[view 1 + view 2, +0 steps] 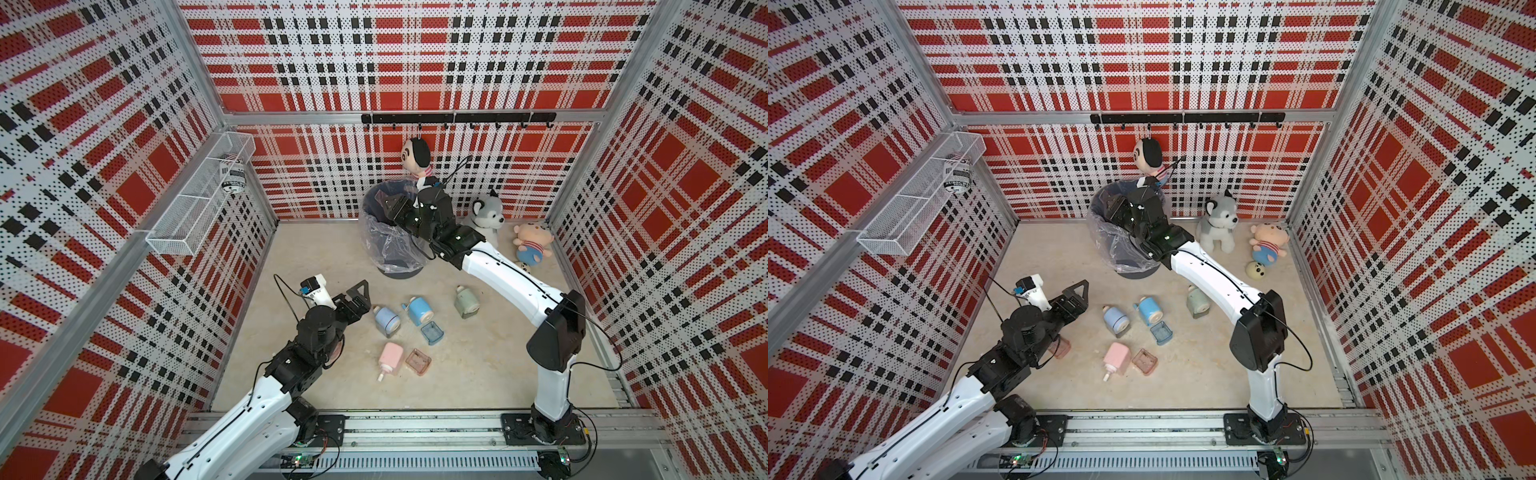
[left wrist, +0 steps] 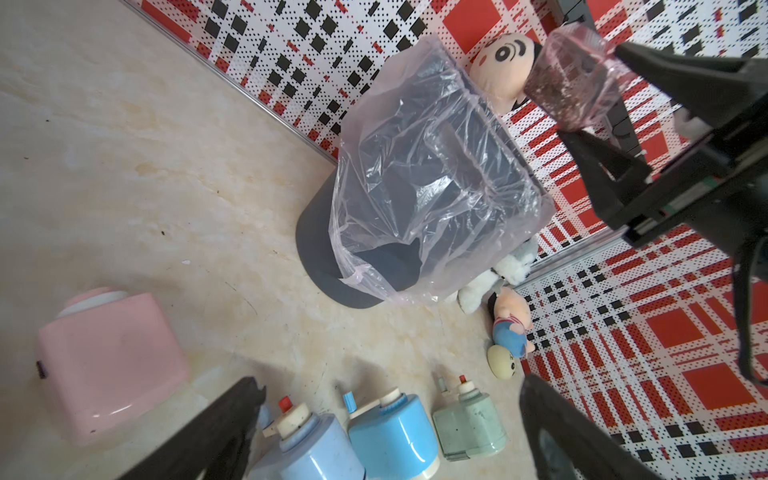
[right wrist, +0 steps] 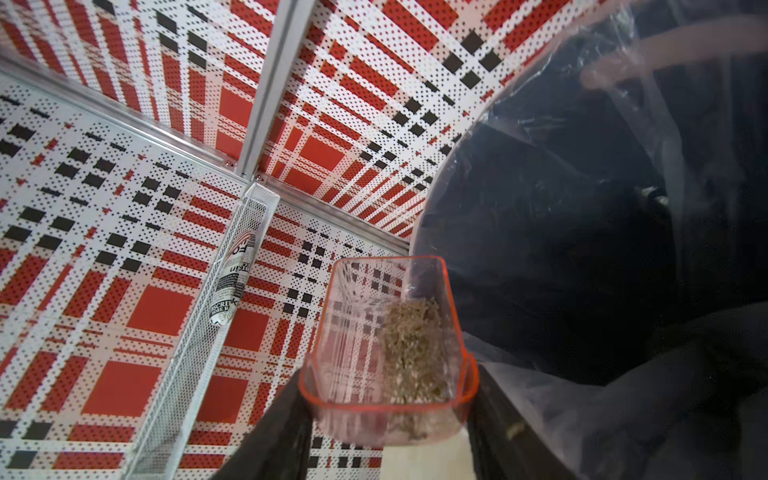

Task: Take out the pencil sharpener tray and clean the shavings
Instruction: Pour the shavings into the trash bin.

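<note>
My right gripper is shut on a clear pink pencil sharpener tray, which has brown shavings piled against one wall. It holds the tray over the mouth of the bag-lined bin, and the tray also shows in the left wrist view. My left gripper hangs open and empty above a row of sharpeners lying on the table: pale blue, blue and green. A pink sharpener lies nearer the front. A blue tray and a pink tray lie loose beside them.
Another pink sharpener peeks out under my left arm. A husky plush and a doll sit at the back right. A doll hangs from the hook rail above the bin. A wire basket is on the left wall.
</note>
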{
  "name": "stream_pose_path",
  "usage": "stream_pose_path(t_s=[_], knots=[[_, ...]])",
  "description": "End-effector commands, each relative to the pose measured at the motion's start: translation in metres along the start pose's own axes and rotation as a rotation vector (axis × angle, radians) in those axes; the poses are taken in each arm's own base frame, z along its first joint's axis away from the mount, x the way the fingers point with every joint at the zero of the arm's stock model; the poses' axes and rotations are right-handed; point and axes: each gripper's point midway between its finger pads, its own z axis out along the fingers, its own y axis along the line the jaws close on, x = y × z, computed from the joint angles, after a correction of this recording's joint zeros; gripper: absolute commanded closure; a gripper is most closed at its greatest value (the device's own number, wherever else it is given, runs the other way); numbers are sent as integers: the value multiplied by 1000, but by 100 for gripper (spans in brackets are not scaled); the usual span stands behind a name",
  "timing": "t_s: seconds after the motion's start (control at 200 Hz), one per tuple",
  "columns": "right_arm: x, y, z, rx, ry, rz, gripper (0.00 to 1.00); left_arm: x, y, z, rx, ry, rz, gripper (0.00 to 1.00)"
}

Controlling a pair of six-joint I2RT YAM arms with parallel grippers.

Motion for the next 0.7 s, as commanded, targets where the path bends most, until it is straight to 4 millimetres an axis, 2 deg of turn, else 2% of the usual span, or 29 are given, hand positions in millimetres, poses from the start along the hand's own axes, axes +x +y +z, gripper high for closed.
stream_pose_path(t_s=[0.0,0.356,0.456,0.691], knots=[[3,4,1,32,39,161,51,-6,0,-6,0,-22,-1,2],[-7,2,8,54,26,553,51,-16,-2,-20,10,-48,-33,2],[-10,2,9,34,15,660,48,-18,-2,-23,16,-54,-44,2],[-17,-6,3,32,-50,814,47,-21,-4,-28,20,-54,-52,2]])
